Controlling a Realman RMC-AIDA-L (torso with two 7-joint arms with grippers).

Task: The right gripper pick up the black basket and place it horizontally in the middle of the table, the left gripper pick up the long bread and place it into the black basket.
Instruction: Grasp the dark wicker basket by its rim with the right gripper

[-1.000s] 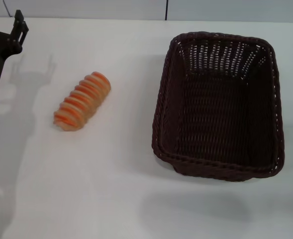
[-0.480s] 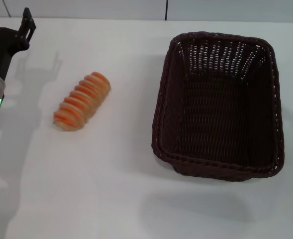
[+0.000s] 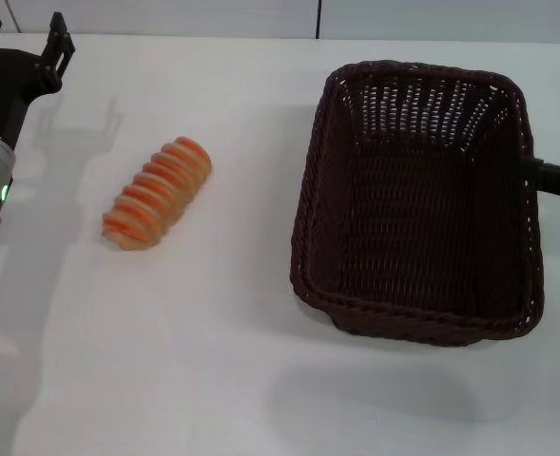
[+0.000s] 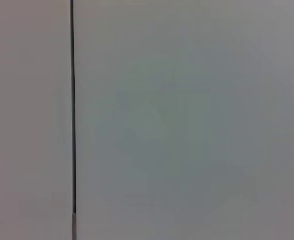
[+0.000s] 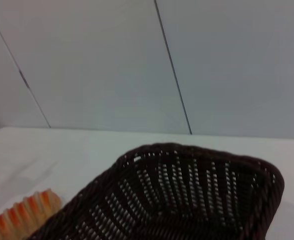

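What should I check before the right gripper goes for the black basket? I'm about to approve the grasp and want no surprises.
1. Black basket empty inside: ok, only weave shows.
2. Basket upright on the table: ok, though its long side runs away from the robot, not across.
3. Right gripper at the basket's right rim: ok; whether it touches the rim: cannot tell.
4. Right gripper open for the rim: cannot tell.
5. Long bread apart from the basket: ok, lying to its left.
6. Left gripper out of the way: ok, at the far left corner, open, holding nothing.
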